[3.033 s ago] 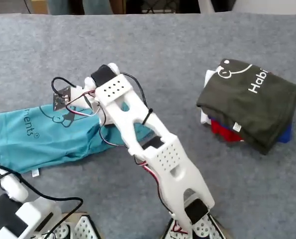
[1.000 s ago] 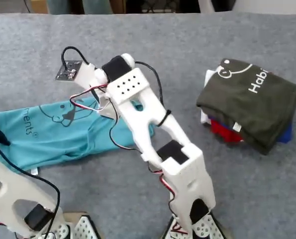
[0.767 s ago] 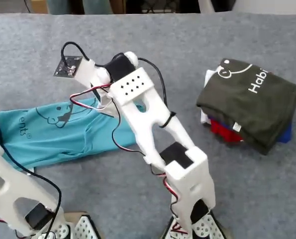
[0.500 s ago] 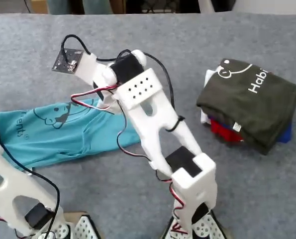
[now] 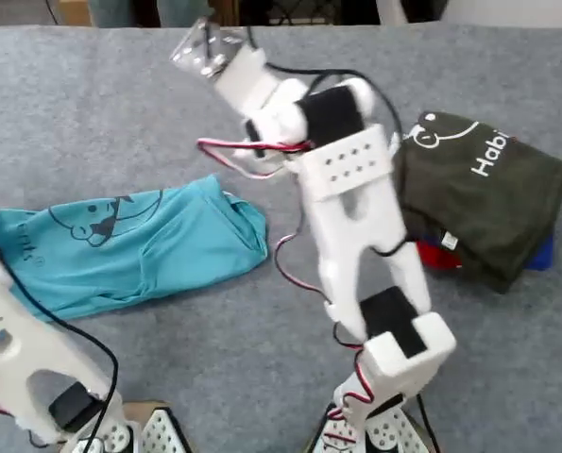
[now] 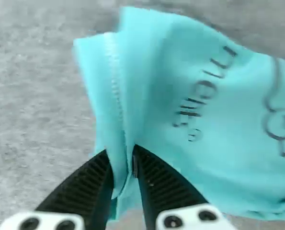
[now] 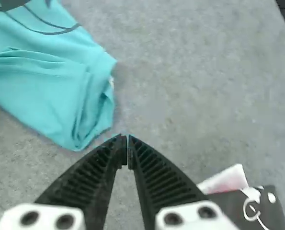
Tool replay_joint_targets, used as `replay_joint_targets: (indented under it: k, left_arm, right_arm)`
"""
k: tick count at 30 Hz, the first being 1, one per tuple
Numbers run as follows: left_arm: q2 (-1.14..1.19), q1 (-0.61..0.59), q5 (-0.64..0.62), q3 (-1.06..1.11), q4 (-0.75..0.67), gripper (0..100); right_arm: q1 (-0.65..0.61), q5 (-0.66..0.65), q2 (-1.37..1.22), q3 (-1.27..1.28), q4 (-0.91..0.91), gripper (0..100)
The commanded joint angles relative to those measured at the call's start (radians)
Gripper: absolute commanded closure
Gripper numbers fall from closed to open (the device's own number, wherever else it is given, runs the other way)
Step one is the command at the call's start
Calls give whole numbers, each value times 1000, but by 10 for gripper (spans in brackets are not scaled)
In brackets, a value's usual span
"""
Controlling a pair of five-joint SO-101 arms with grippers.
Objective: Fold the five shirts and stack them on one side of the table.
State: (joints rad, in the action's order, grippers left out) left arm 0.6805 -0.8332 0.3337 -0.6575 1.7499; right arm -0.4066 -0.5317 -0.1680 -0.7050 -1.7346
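**Teal shirt being pinched at one end by left gripper; right gripper shut on nothing**

- The grey-carpeted table (image 5: 92, 104) is being used as the work surface. Both arm bases are being seen at its near edge in the high view.
- The teal shirt (image 5: 139, 250) is being laid out lengthwise on the left half of the table, print side up. It is rumpled and only partly folded, and its right end is bunched into thick folds (image 7: 92, 117).
- A stack of folded shirts is being kept on the right side of the table, well apart from the teal one. The dark olive shirt (image 5: 488, 203) is on top, with a red shirt (image 5: 432, 253) and a blue shirt (image 5: 542, 253) showing under its near edge.
- The right arm (image 5: 356, 189) is being held raised over the middle of the table, between the teal shirt and the stack, and part of the stack's left edge is being covered by it.
- The left arm (image 5: 21, 354) is being held at the near-left corner, by the teal shirt's left end.
- Left gripper (image 6: 120, 160): the jaws are being held narrow, with a doubled hem of the teal shirt (image 6: 204, 120) clamped between them.
- Right gripper (image 7: 124, 140): the jaws are being held closed tip to tip, with nothing between them. It is being pointed at bare carpet just beside the shirt's bunched end, without touching the fabric.
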Motion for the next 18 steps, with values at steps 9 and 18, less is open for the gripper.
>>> replay_joint_targets:
  k: [9, 18]
  left_arm:
    - [-304, 395, -152, 197, 11, 971]
    - [-301, 383, -192, 243, 8, 970]
  right_arm:
    - [124, -2, 120, -18, -26, 984]
    - [137, -2, 117, -18, -26, 984]
